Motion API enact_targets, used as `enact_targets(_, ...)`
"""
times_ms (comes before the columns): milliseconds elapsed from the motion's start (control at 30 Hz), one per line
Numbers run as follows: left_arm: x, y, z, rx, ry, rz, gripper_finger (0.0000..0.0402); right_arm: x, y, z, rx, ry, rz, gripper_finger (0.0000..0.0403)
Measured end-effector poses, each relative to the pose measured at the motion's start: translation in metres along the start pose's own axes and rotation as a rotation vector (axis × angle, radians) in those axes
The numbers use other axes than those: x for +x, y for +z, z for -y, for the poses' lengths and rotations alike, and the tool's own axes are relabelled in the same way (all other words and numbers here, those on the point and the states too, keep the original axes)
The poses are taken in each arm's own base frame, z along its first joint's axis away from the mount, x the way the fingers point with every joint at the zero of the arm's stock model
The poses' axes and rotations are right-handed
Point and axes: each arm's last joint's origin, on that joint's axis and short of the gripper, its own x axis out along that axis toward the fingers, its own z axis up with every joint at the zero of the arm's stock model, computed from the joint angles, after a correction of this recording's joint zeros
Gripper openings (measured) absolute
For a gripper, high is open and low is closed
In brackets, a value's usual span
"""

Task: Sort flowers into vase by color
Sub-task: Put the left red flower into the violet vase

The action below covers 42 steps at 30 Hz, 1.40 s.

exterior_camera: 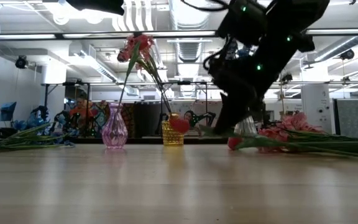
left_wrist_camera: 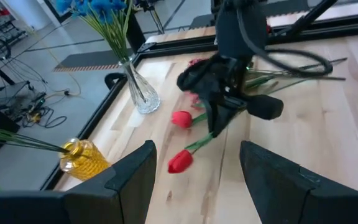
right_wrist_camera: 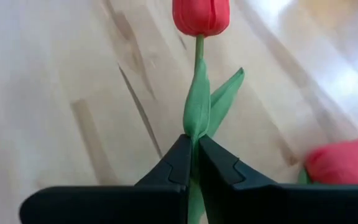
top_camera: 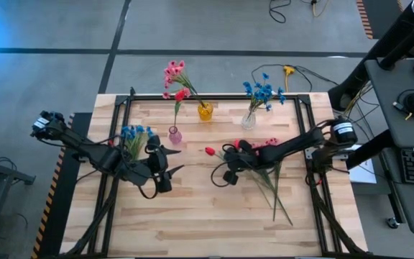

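The right gripper, at centre frame in the high view, has its jaws closed on the thin green stem of a red tulip held just above the table. The flower looks light and floppy; a pinch low on the stem beside the leaf suits it. The left gripper waits centre-left, jaws open.

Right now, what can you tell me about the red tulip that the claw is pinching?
The red tulip is an artificial flower with a closed, glossy red bud on a thin green stem and two narrow green leaves. It is held just above the wooden table, near its middle. The right gripper is shut on its stem just below the leaves. A second red bud lies close beside it.
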Motion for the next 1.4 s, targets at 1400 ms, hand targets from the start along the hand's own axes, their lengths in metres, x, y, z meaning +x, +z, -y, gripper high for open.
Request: enact_targets(1400, 0.087, -0.02, 0.054, -0.11, -0.126, 0.487, 0.0196, -0.104, 0.084, -0.01, -0.088, 0.582, 1.0, 0.0013)
